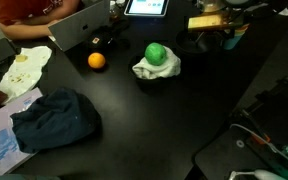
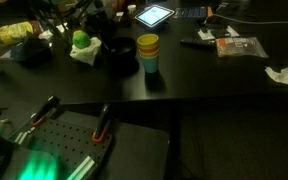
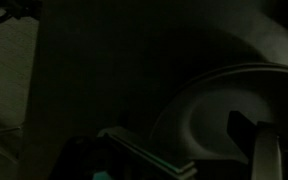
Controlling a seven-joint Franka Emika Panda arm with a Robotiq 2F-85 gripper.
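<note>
The wrist view is very dark. One dark gripper finger [image 3: 268, 150] shows at the lower right, in front of a pale round curved shape [image 3: 224, 100]. The jaws are open and hold nothing. The gripper itself does not show clearly in either exterior view. On the black table [image 1: 184, 110] a green ball [image 1: 156, 52] rests on a white cloth [image 1: 160, 70]; it also shows in an exterior view [image 2: 81, 40]. An orange [image 1: 96, 60] lies to its left.
A dark blue cloth [image 1: 54, 118] and papers [image 1: 4, 135] lie at the near left. Stacked yellow and blue cups [image 2: 148, 52] stand beside a dark container [image 2: 124, 52]. A tablet [image 2: 154, 15], a snack packet [image 2: 239, 45] and a crumpled tissue [image 2: 279, 74] lie further off. A person sits at a laptop [image 1: 79, 25].
</note>
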